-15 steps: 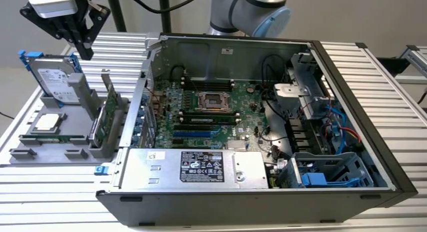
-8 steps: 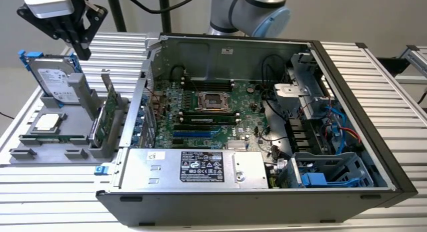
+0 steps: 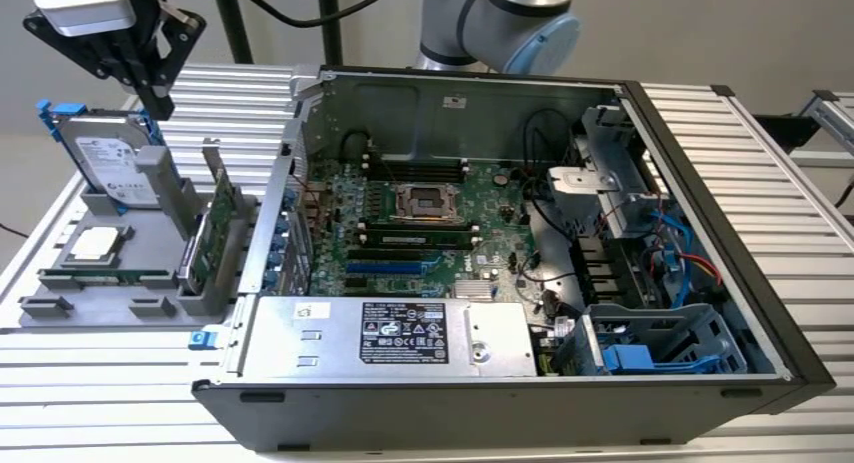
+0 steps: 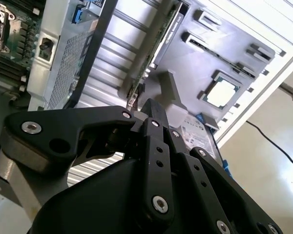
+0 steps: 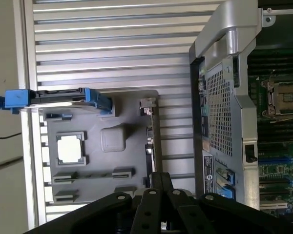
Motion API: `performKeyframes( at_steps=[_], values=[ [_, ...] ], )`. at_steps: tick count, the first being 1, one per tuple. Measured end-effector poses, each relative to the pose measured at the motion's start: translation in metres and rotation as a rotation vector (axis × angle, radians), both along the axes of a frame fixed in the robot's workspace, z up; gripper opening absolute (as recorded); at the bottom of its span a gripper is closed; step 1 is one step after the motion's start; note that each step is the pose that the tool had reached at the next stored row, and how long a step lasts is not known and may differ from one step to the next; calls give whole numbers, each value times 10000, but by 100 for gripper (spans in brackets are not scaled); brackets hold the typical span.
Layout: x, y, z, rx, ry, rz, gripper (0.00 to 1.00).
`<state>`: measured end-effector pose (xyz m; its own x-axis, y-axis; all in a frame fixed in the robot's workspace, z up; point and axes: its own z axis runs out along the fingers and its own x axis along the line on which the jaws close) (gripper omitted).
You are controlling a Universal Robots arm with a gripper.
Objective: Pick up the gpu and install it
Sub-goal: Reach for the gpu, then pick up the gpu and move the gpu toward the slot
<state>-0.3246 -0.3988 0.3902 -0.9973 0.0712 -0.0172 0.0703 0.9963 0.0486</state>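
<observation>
One gpu [image 3: 223,219], one drive [image 3: 114,158], one case [image 3: 441,423]

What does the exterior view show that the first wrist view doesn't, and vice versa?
The exterior view adds the power supply along the open case's near side, the blue drive cage at the exterior view's right, and the arm's base behind the case. The first wrist view adds the outer face of the perforated rear panel. Both share the gray tray, the blue-framed hard drive, the processor chip, the gpu standing upright in the tray, the motherboard socket, and the gripper above the tray, shut and holding nothing.
</observation>
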Motion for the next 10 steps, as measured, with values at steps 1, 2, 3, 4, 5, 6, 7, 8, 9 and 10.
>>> performKeyframes(
  at_steps=[1, 2, 3, 4, 5, 6, 7, 8, 9, 10],
  values=[
    [-1, 0, 0, 0, 1, -1, 0],
    [-3, 0, 0, 0, 3, -2, 0],
    [-3, 0, 0, 0, 5, -3, 0],
    [-3, 0, 0, 0, 4, -3, 0],
    [-3, 0, 0, 0, 5, -3, 0],
    [-3, 0, 0, 0, 5, -3, 0],
    [-3, 0, 0, 0, 5, -3, 0],
    [-3, 0, 0, 0, 5, -3, 0],
    [-3, 0, 0, 0, 6, -3, 0],
    [-3, 0, 0, 0, 6, -3, 0]
  ],
)
